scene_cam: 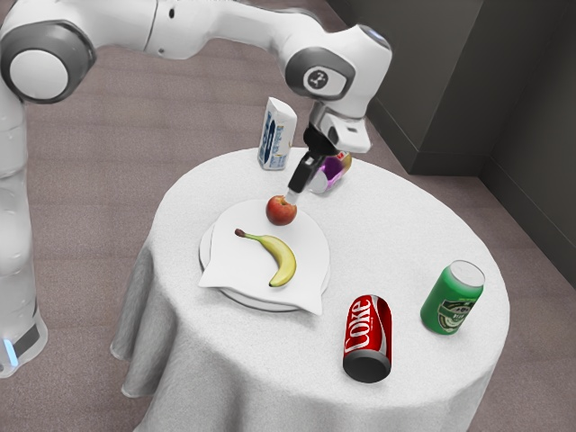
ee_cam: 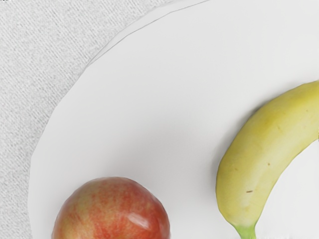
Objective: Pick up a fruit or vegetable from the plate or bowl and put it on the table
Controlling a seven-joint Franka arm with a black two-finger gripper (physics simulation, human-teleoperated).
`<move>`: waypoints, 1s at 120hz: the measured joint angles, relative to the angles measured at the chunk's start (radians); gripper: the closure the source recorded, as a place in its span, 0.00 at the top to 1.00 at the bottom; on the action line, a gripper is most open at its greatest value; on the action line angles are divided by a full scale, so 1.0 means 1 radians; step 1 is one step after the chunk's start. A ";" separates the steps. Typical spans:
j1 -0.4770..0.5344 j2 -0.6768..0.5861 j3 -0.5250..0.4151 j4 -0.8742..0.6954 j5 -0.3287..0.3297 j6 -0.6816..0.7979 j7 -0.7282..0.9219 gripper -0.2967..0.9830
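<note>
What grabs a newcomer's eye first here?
The yellow banana, curved across the middle of the white plate, with the red apple near the plate's edge, right by the hand. Next, the red Coke can toward the table's near edge in the exterior view, with the green can to its right there.

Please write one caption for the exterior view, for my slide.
Gripper close above an apple that shares its plate with a banana.
</note>
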 joint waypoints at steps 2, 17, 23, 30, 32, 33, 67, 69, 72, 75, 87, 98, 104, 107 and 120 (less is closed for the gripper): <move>-0.001 -0.005 0.000 -0.010 0.000 0.005 0.009 0.77; -0.004 -0.048 0.004 -0.071 -0.003 0.041 0.074 0.77; -0.008 -0.054 0.007 -0.085 -0.004 0.051 0.097 0.77; -0.012 -0.061 0.011 -0.096 -0.005 0.061 0.122 0.77; -0.012 -0.064 0.012 -0.098 -0.005 0.063 0.128 0.77; -0.012 -0.066 0.012 -0.098 -0.005 0.064 0.132 0.77; 0.026 -0.123 0.045 -0.172 -0.006 0.094 0.221 0.77; 0.028 -0.124 0.045 -0.176 -0.006 0.096 0.225 0.77; 0.028 -0.127 0.046 -0.181 -0.006 0.099 0.231 0.77; 0.027 -0.128 0.046 -0.186 -0.006 0.102 0.236 0.77; 0.020 -0.131 0.046 -0.201 -0.008 0.113 0.257 0.77; 0.016 -0.133 0.054 -0.214 -0.007 0.124 0.273 0.77; 0.019 -0.135 0.060 -0.222 -0.007 0.131 0.281 0.77; 0.021 -0.135 0.061 -0.224 -0.008 0.134 0.285 0.77; 0.023 -0.136 0.060 -0.228 -0.033 0.146 0.300 0.77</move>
